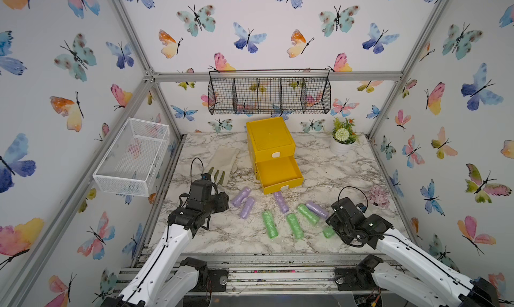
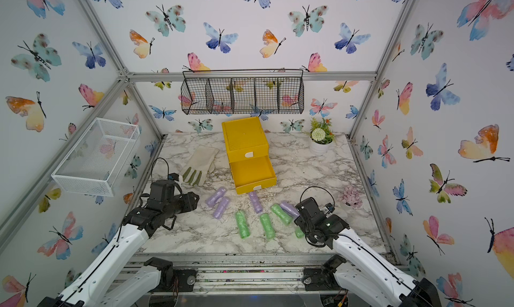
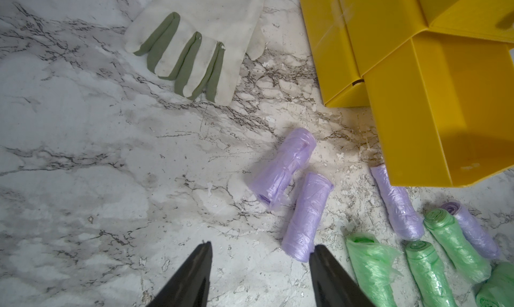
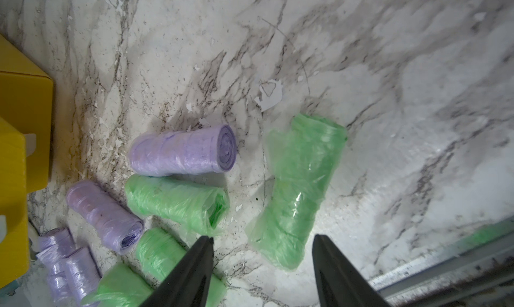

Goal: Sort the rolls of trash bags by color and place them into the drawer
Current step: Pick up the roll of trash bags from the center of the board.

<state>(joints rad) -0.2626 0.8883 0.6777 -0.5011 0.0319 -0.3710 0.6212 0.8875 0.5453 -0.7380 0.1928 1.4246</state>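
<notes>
Crinkly glossy plastic rolls (image 4: 183, 154) lie on a scuffed marble-patterned table (image 4: 361, 69).

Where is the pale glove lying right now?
In both top views the glove lies flat on the marble table, on the left side, just left of the yellow drawer.

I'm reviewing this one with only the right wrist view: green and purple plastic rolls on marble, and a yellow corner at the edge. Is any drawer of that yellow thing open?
Observer: Yes. In both top views the bright yellow plastic chest of drawers has its second drawer down pulled out toward the arms, showing only bare yellow floor.
Operator: And the left claw, which I can't see?
Observer: The left claw hangs open over the marble tabletop, holding nothing. The nearest purple crinkly plastic roll lies just beside one finger.
</notes>
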